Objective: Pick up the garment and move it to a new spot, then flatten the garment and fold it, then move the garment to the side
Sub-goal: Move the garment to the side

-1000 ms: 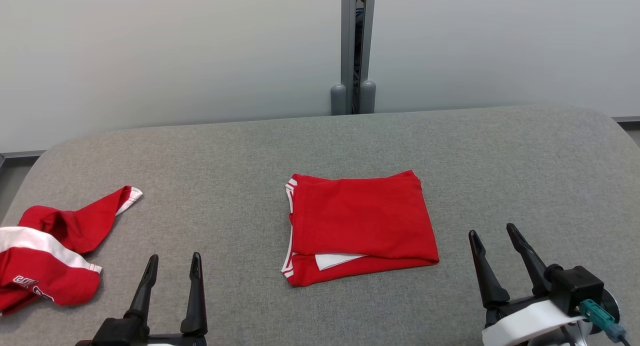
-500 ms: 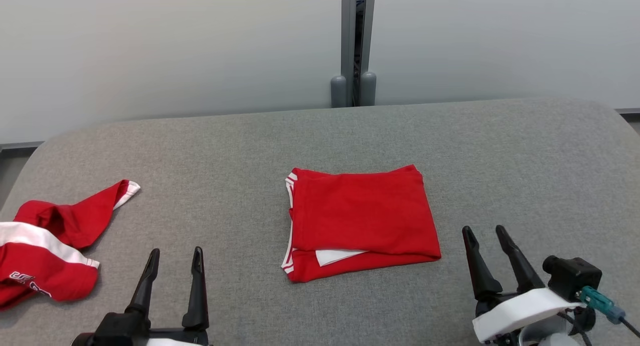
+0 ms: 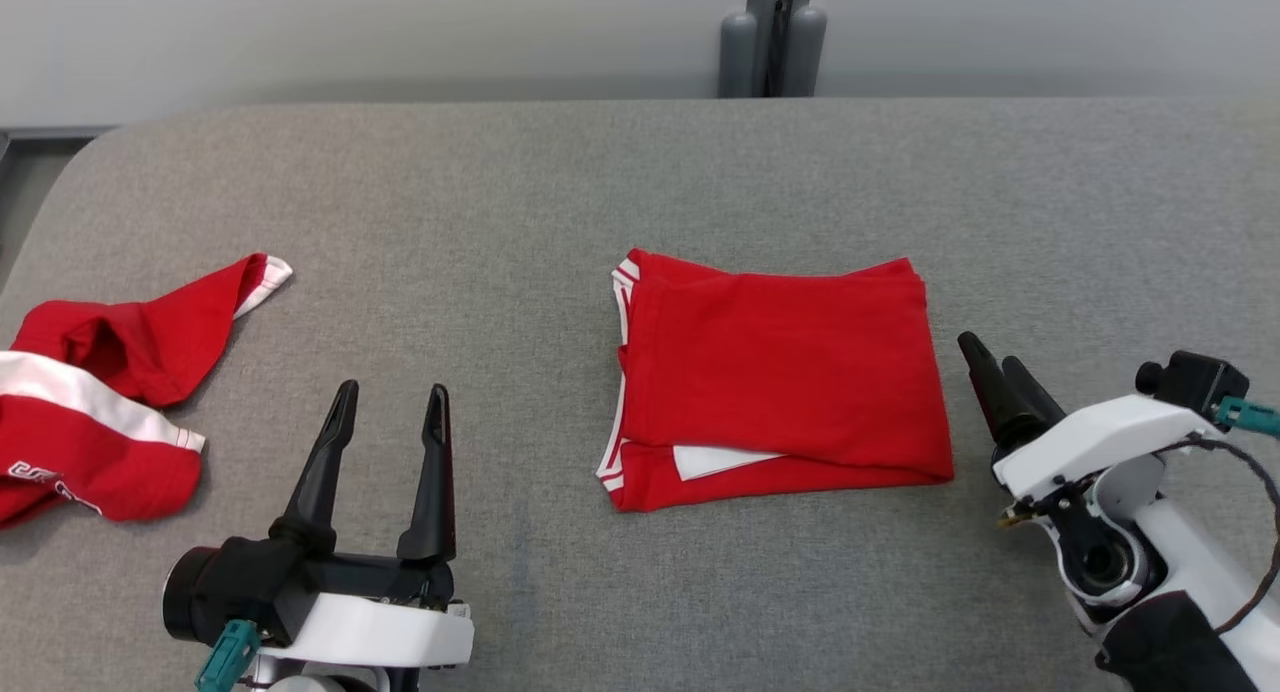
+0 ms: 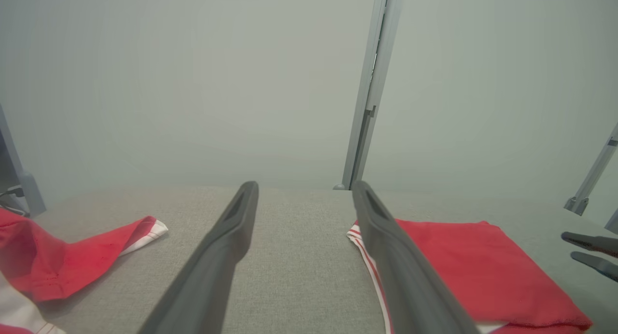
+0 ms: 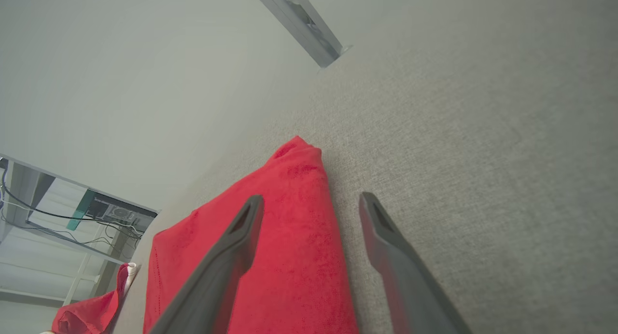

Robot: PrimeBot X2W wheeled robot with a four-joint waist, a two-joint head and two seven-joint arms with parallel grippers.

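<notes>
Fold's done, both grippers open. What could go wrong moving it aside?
The right gripper, open at the right edge of the folded garment, may pinch only top layers and undo the fold. The left gripper stands apart from it; a one-sided pull could skew it. Moved left, it could land on the crumpled garment.

Robot's left gripper (image 3: 392, 387), at seven o'clock in the head view, and right gripper (image 3: 987, 350), at four o'clock, each carry two long, tapering black fingers (image 3: 432, 472) on a black block under a glossy white shell (image 3: 380, 637). A teal plug (image 3: 228, 654) sits at each wrist. A thin black cable (image 3: 1265, 482) loops beside the right arm's round grey joint (image 3: 1100, 564).
</notes>
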